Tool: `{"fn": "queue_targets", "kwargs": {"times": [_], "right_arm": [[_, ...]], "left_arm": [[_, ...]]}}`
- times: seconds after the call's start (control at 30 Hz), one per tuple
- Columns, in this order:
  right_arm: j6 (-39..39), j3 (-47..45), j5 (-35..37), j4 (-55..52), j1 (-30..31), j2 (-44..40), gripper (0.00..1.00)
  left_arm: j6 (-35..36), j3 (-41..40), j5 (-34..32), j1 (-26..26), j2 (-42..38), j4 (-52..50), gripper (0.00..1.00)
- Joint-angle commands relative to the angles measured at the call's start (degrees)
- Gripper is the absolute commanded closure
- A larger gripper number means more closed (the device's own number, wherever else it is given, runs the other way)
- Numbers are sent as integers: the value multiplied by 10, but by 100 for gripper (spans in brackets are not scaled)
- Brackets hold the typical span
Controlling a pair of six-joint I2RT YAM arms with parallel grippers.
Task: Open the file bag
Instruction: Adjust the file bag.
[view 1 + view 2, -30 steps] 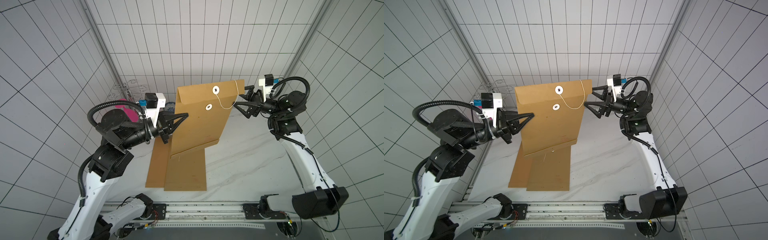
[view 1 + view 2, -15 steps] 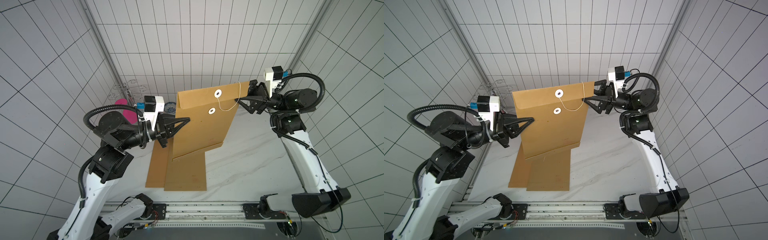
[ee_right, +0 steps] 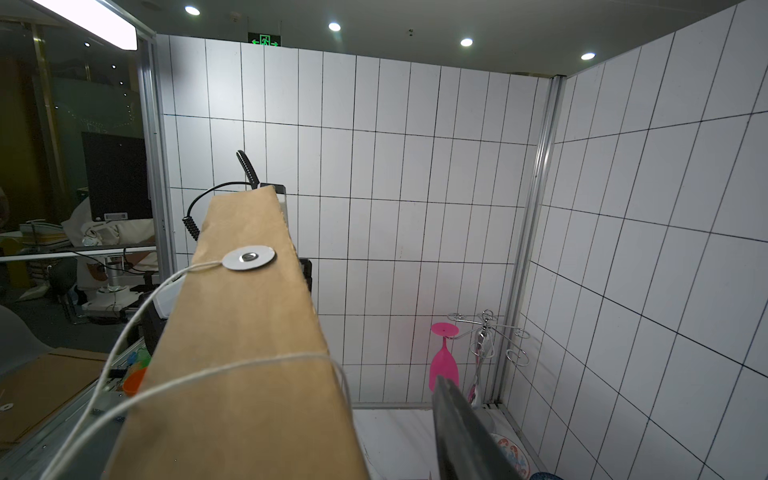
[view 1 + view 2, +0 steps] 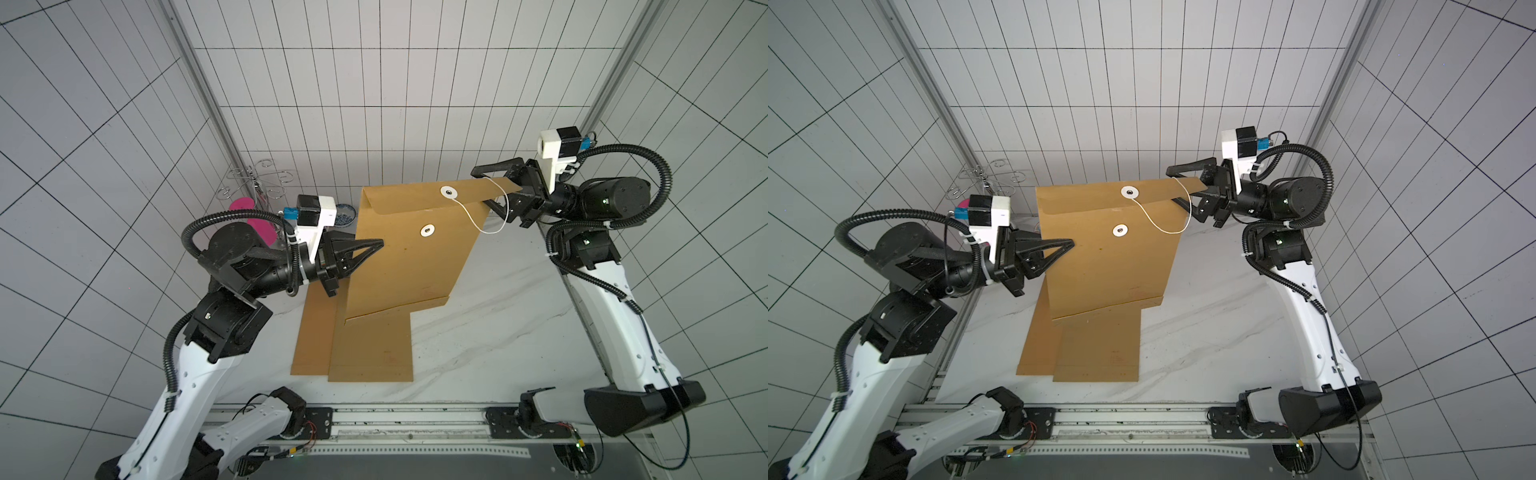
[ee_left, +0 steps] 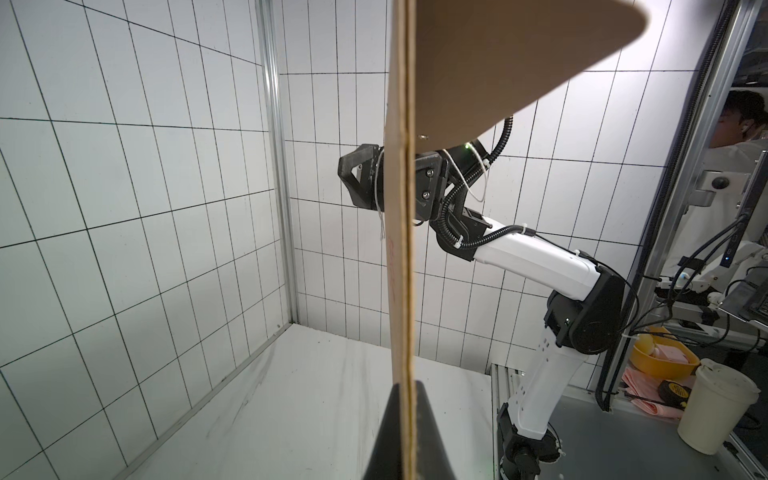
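The left gripper is clamping its jaws on the brown kraft-paper file bag, hanging it above the white marble tabletop. The right gripper is straddling the flap end with jaws apart, the flap's length pointing into them.

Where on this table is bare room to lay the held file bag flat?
Bare marble lies between the flat envelopes and the right arm. The held file bag overhangs the middle. The back left corner is crowded: wire rack, pink glass, patterned dish.
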Motion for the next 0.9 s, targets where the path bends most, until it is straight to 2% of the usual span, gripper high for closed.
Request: {"fn": "queue_targets", "kwargs": {"times": [0.0,0.43,0.57,0.6,0.67,0.73,0.77,0.8,0.87], "right_arm": [[10,32,-10,16,5,-15,58],[6,13,-25,-1,7,-31,99],[2,9,-25,-21,7,-38,100],[-9,11,-21,-47,6,-41,100],[-55,15,-8,-136,5,-46,100],[-126,17,22,-267,2,-55,100],[-156,18,40,-323,0,-58,100],[-179,19,60,-379,-2,-60,100],[-208,21,113,-479,-11,-62,100]], "left_arm": [[9,-6,4,2,-6,3,100],[15,-12,-16,2,-7,5,100],[18,-19,-46,2,-9,-3,100],[19,-21,-67,2,-11,-8,92],[27,-24,-111,2,-15,-20,58],[36,-29,-170,2,-21,-34,33],[40,-31,-197,2,-23,-42,15],[46,-33,-232,2,-24,-53,4],[49,-37,-308,2,-24,-77,2]]}}
